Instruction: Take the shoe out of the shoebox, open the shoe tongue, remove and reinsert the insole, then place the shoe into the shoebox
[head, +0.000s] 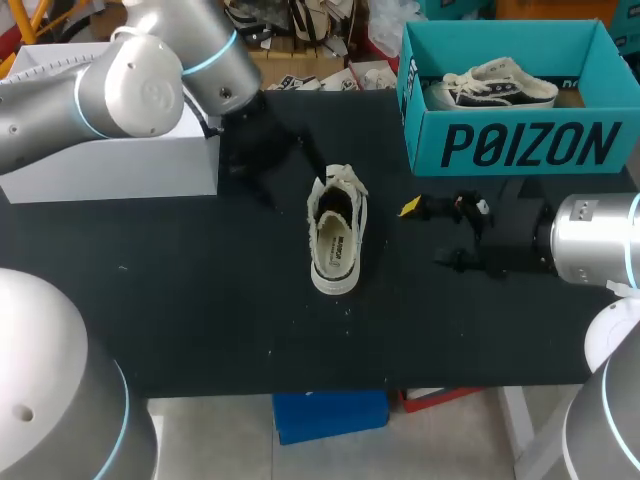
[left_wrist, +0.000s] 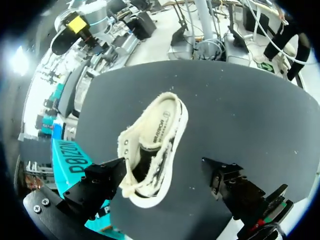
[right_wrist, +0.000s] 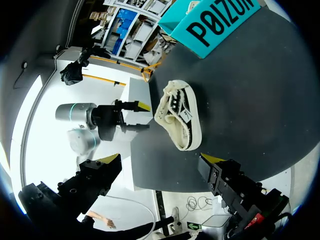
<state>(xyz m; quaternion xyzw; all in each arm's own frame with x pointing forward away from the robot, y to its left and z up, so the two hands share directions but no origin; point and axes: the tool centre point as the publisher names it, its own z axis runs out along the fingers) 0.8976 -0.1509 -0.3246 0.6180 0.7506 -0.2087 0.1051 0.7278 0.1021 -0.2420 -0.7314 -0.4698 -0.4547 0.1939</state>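
A cream low-top shoe (head: 336, 238) lies on the black table (head: 200, 300), toe toward the far side, with its printed insole (head: 339, 246) showing inside. My left gripper (head: 290, 175) hovers at the shoe's far-left, by the toe. In the left wrist view the shoe (left_wrist: 156, 142) lies between and ahead of the wide-open fingers (left_wrist: 100, 182), its toe close to one of them. My right gripper (head: 427, 235) stands open to the right of the shoe. In its wrist view the shoe (right_wrist: 178, 117) lies ahead of the open gripper (right_wrist: 160, 167). The teal shoebox (head: 520, 145) stands at the back right.
A second shoe (head: 495, 88) lies inside the shoebox. A white box (head: 110, 165) sits at the back left, partly under my left arm. In the right wrist view my left gripper (right_wrist: 131, 116) shows beyond the shoe, and the shoebox (right_wrist: 220, 22) farther off.
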